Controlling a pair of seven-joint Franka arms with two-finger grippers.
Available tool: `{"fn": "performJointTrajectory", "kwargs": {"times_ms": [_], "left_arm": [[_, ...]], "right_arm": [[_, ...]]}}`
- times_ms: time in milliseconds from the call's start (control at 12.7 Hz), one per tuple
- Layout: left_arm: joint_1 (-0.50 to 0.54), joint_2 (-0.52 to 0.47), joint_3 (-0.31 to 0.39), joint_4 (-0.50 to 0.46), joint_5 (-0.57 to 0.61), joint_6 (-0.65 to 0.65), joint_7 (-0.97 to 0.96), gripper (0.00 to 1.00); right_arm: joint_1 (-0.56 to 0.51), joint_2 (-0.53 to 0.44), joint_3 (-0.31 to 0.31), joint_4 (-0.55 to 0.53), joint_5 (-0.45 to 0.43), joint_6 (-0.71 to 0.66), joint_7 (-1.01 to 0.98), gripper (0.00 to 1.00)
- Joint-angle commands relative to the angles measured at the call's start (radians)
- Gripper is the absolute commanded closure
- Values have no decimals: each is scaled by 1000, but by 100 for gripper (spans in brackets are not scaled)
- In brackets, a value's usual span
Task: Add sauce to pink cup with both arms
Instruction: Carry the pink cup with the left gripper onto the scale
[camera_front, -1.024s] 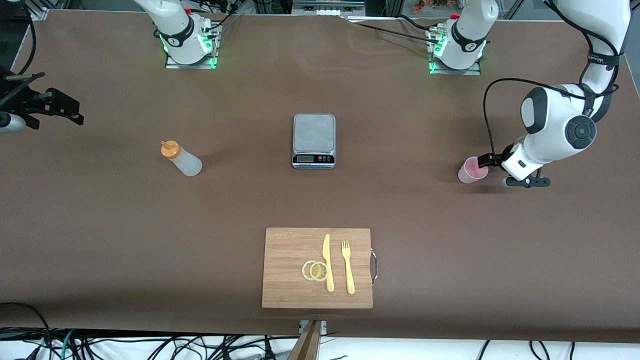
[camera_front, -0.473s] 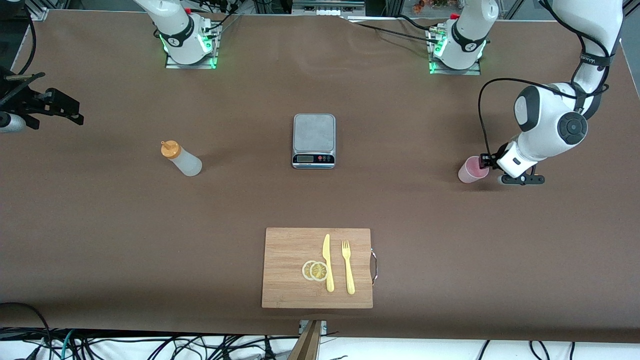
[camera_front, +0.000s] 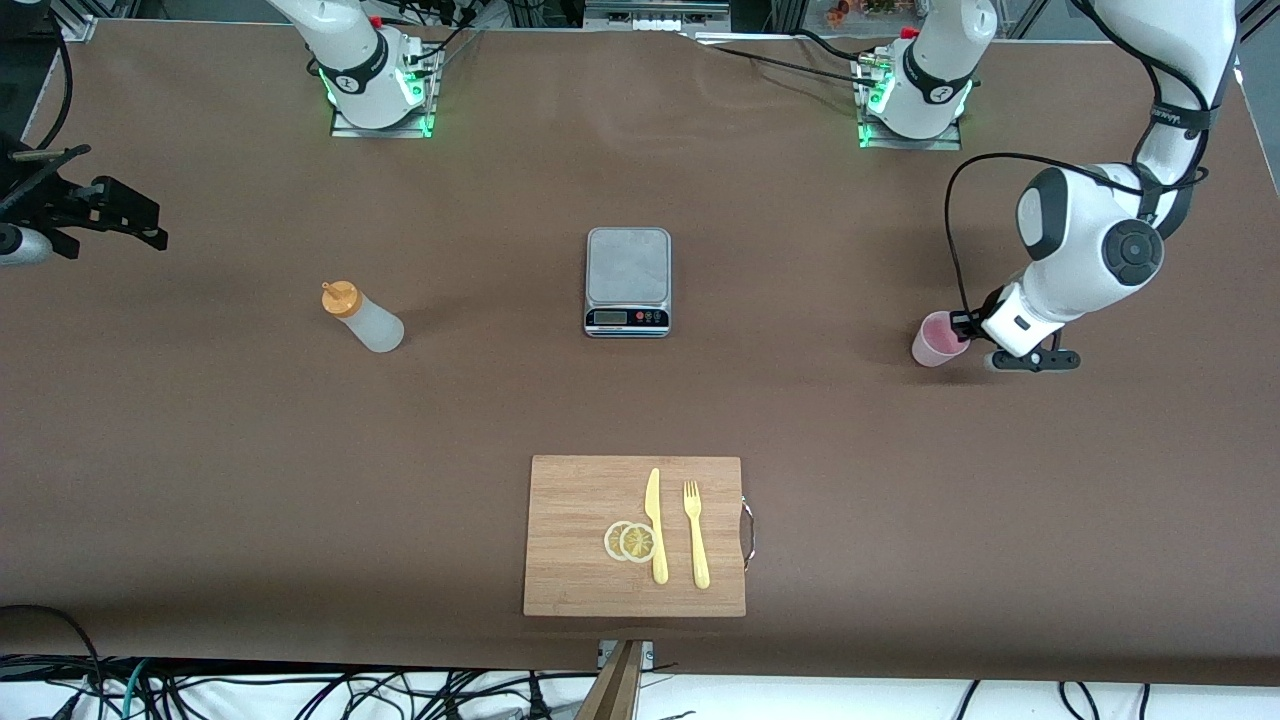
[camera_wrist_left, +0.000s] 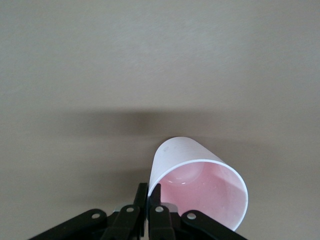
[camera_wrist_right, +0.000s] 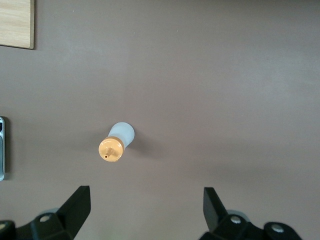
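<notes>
Pink cup (camera_front: 939, 340) sits at the right of the front frame, toward the left arm's end of the table, and your left gripper (camera_front: 968, 325) is right on it. In the left wrist view the two black fingers (camera_wrist_left: 140, 199) are pinched close together on the cup's (camera_wrist_left: 200, 187) wall at the rim, one inside and one outside, so you're gripping the cup by its edge. Cup looks tilted in that view, mouth turned toward the camera, inside pale pink w/ nothing visible in it. Can't tell from the front view whether its base is on the table.

Sauce bottle (camera_front: 362, 318) stands center-left in the front frame, toward the right arm's end, orange cap up, well apart from the cup. Nothing touches it. Your right gripper (camera_front: 125, 215) hangs at the left edge of the front frame, waiting. In the right wrist view its fingers (camera_wrist_right: 77, 205) are spread wide, holding nothing, w/ the bottle (camera_wrist_right: 116, 141) on the table below, seen from above.

Btw, a scale (camera_front: 627, 281) sits mid-table between bottle and cup. Nearer the front camera is a wooden board (camera_front: 580, 535) w/ two lemon slices (camera_front: 629, 541), a yellow knife (camera_front: 655, 525) and a yellow fork (camera_front: 695, 533) on it.
</notes>
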Motion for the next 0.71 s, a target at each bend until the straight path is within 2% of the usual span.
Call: {"fn": "performJointTrajectory", "kwargs": {"times_ms": [0, 236, 394, 630], "left_arm": [[-107, -14, -2, 110, -25, -140, -101, 100], [-271, -14, -2, 279, -89, -355, -139, 100], [-361, -12, -20, 321, -118, -378, -214, 100], [-379, -8, -169, 321, -121, -342, -407, 100]], "right_arm": [[-3, -19, 4, -14, 3, -2, -7, 0], [-3, -19, 4, -14, 3, -4, -6, 0], [-1, -19, 5, -14, 3, -4, -6, 0], [-1, -20, 5, -15, 3, -4, -7, 0]]}}
